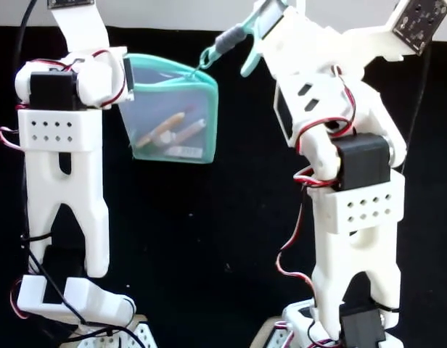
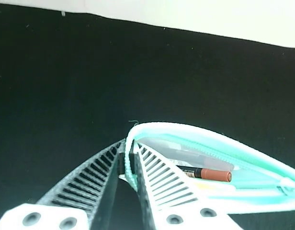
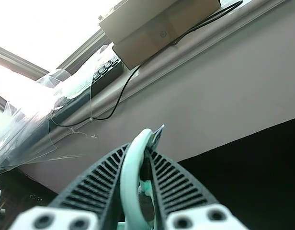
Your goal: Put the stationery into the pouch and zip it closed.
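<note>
A translucent teal pouch (image 1: 173,116) hangs in the air above the black table, with pens (image 1: 162,129) and other stationery inside. My left gripper (image 1: 129,76) is shut on the pouch's left end. In the left wrist view its fingers (image 2: 154,175) pinch the pouch (image 2: 224,160) at its rim, and a brown-capped pen (image 2: 209,175) lies inside. My right gripper (image 1: 242,36) is up at the pouch's upper right corner, shut on the teal zipper pull strap (image 1: 212,52). The same strap (image 3: 130,177) runs between its fingers in the right wrist view. The zipper slider (image 2: 287,184) sits at the pouch's far end from the left gripper.
The black table (image 1: 209,239) lies beneath the lifted pouch. Both white arm bodies (image 1: 64,167) (image 1: 354,188) stand close on either side of it. A pale wall (image 3: 224,91) and a cardboard box (image 3: 157,28) on a ledge are behind.
</note>
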